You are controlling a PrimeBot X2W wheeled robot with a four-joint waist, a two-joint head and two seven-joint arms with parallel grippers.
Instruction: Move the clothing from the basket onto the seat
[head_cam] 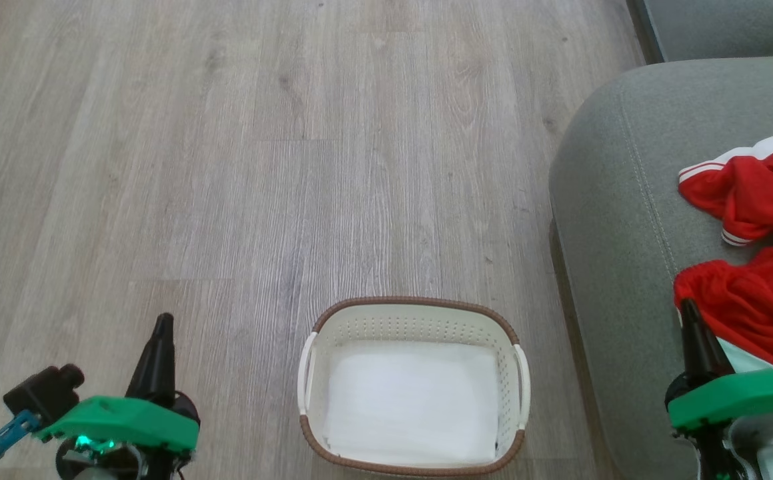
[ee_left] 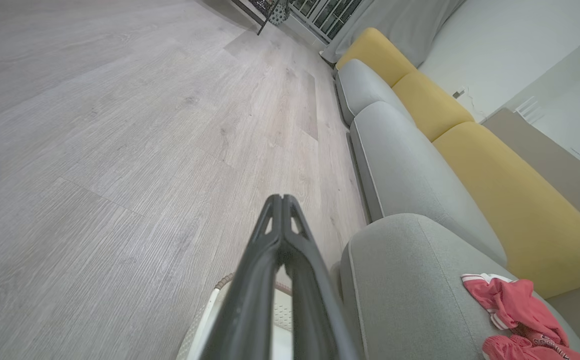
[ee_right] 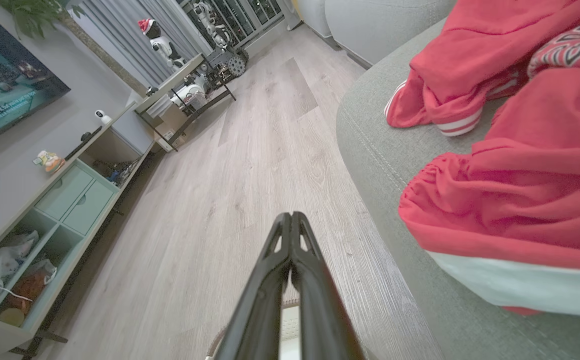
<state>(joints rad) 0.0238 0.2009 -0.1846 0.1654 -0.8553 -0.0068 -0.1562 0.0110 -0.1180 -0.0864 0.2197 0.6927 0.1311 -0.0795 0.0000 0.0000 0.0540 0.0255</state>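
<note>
Head view shows flat white liner sheet (head_cam: 413,400) in cream perforated plastic basket (head_cam: 413,319); wrist views show left gripper (ee_left: 282,198) and right gripper (ee_right: 291,215) jaws pressed together.

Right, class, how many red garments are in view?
2, both on the seat: the near garment by the right gripper, the far garment just beyond it. Others may be cropped.

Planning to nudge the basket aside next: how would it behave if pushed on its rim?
The basket looks like thin perforated plastic holding just a flat white liner, so it is probably light and should slide readily on the smooth wood floor. Low and wide, it seems unlikely to tip; an off-centre push may spin it.
</note>
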